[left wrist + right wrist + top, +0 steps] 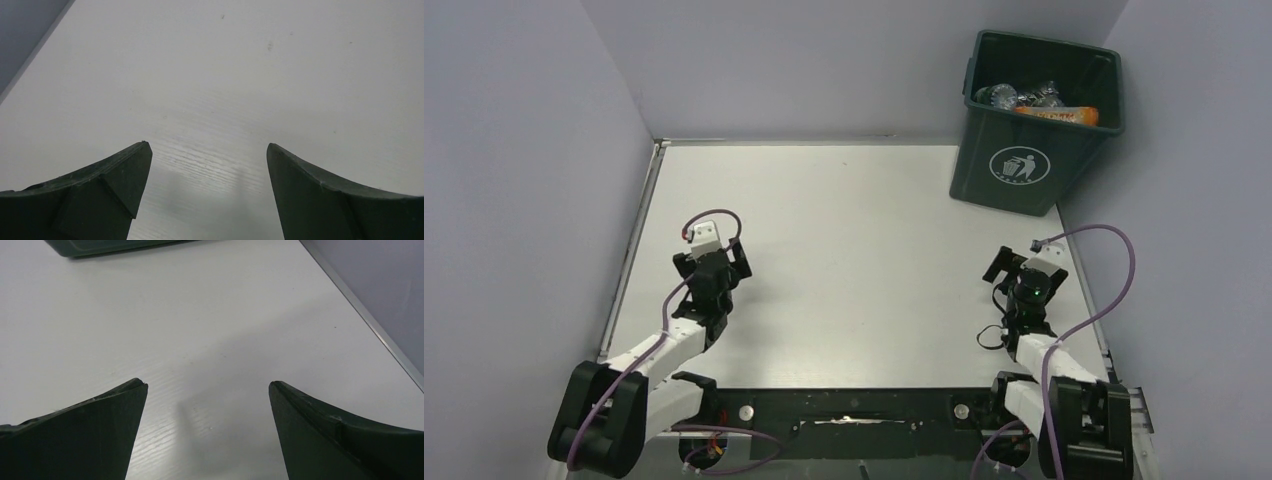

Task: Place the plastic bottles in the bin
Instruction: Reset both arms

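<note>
The dark green bin [1024,160] with a white litter-person symbol stands at the table's far right corner. Inside it lie clear plastic bottles [1009,97] and an orange one [1059,114]. No bottle shows on the table. My left gripper [714,262] is open and empty at the near left, low over the white tabletop; it also shows in the left wrist view [209,150]. My right gripper [1024,268] is open and empty at the near right, also seen in the right wrist view [208,387]. The bin's base edge [110,246] shows at the top of the right wrist view.
The white table [854,250] has a metal rim along its left side [629,250] and right side [370,315]. Grey-lilac walls enclose the left, back and right. A black mounting rail [854,405] runs along the near edge between the arm bases.
</note>
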Motion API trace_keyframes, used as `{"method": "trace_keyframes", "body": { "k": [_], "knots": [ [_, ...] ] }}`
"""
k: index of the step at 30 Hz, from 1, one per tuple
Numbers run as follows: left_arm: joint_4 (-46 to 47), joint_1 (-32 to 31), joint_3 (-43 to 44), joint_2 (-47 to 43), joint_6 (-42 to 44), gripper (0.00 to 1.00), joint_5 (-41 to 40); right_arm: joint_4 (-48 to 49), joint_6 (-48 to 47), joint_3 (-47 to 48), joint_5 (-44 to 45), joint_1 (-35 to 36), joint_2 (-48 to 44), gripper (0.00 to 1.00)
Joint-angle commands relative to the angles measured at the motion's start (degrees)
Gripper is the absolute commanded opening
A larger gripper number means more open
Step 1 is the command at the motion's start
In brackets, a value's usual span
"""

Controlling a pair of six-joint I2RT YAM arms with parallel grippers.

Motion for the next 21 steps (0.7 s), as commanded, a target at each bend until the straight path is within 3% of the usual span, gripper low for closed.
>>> {"method": "trace_keyframes", "body": {
  "k": [1,8,14,16,21],
  "knots": [
    [12.4,3.1,0.6,4.2,6.2,0.86,-3.1,22.0,-2.0,-0.5,9.4,1.4,6.1,0.98],
    [28.0,8.6,-5.2,11.2,10.4,0.86,5.5,33.3,-5.9,0.0,16.4,4.3,17.5,0.98],
    [31.3,15.1,-2.7,16.4,8.6,0.86,14.7,44.5,-9.1,0.5,19.5,4.6,26.9,0.98],
    [33.4,18.0,-2.8,17.5,7.5,0.86,19.1,39.8,-8.5,2.6,19.7,5.2,26.6,0.98],
    [40.1,22.9,-3.9,20.1,7.0,0.86,27.1,41.2,-11.0,2.7,14.1,4.9,28.3,0.98]
  ]
}}
